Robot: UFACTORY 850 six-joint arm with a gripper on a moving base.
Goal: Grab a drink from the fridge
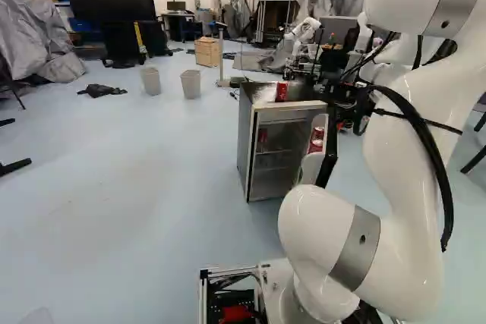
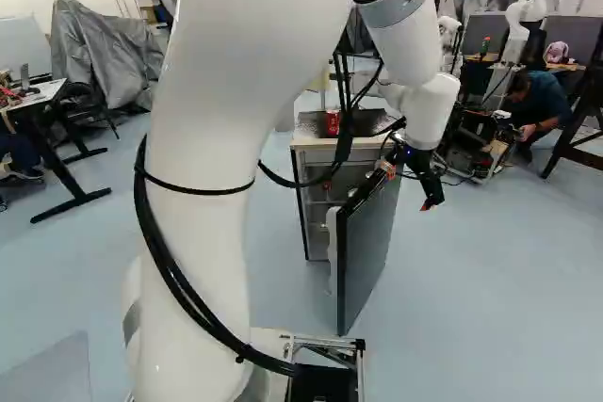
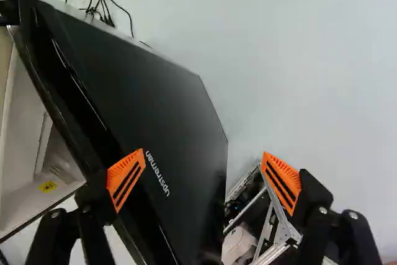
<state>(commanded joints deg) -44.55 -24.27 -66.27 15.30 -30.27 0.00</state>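
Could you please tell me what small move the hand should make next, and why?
I would probably lift the open hand slightly, to clear the door before crossing to its inner side. The hand is at the door's outer side, while red cans sit in the shelf on its inner side.

So your left and right base cams sit behind the arm (image 1: 402, 187), one on each side, both facing ahead and a bit down across the room, and they share the fridge (image 1: 244, 142), with the left one catching the inner side of its door (image 2: 367, 242) and the right one the outer face. Your wrist cam's way closer, looking down along the hand (image 2: 406, 187) past that same outer face to the floor (image 3: 298, 60), plus a slice of the fridge's inside.
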